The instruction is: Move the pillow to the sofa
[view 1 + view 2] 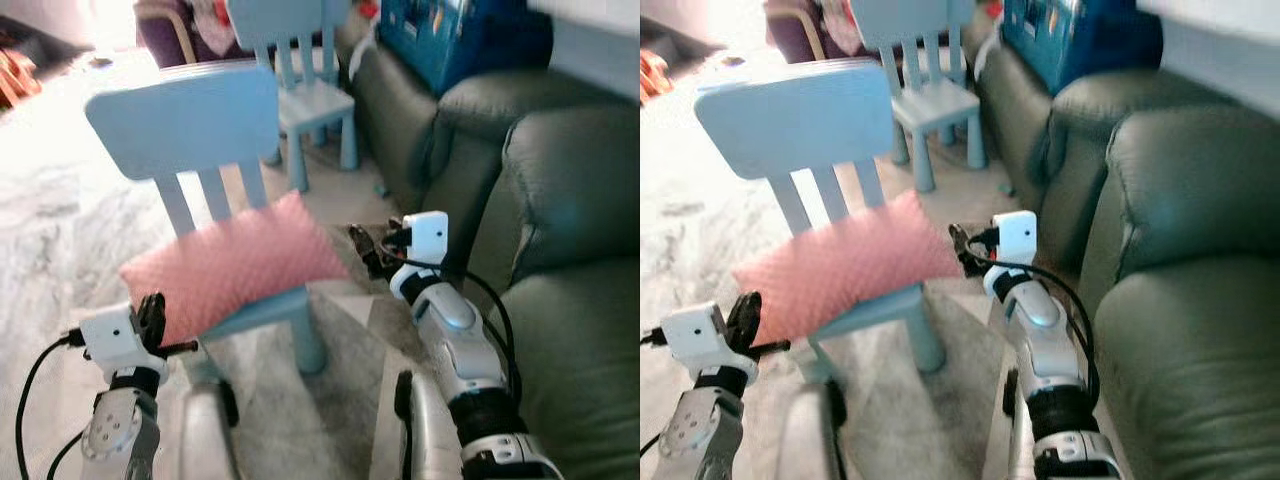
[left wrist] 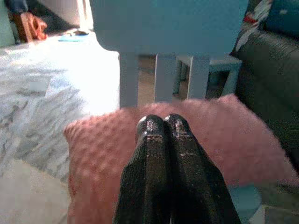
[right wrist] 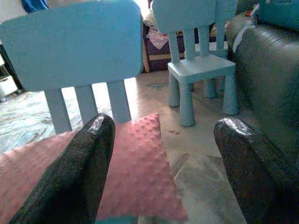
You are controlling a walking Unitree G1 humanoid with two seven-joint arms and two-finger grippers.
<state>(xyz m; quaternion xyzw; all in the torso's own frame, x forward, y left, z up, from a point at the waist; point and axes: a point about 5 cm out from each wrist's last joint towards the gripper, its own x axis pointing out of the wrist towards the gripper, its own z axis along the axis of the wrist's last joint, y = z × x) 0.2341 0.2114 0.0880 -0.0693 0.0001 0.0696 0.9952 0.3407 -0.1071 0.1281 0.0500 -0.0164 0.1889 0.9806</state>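
Pillow [image 1: 235,262]: pink, with a dotted texture; it lies across the seat of the near chair, leaning against the back slats, its right corner overhanging the seat edge.
Near chair [image 1: 190,125]: small, light blue, with a broad backrest and three slats; it stands on the floor in front of the robot.
Far chair [image 1: 310,95]: a second light blue chair of the same kind, behind the first and closer to the sofa.
Sofa [image 1: 560,230]: dark grey-green upholstery along the robot's right side; one padded arm stands just right of the right gripper.
Blue box [image 1: 440,35]: rests on the far end of the sofa.
Left gripper [image 2: 161,125]: raised at the pillow's near left corner; jaws pressed together, the two black fingers touching tip to tip, nothing between them. In the left wrist view the tips lie over the pillow's surface; contact cannot be told.
Right gripper [image 1: 366,246]: held just beside the pillow's right corner, between the near chair and the sofa; jaws spread wide. In the right wrist view the pillow's corner sits between the two fingers [image 3: 79,172], not gripped.
Floor [image 1: 60,200]: pale, marbled, brightly lit at the far left.
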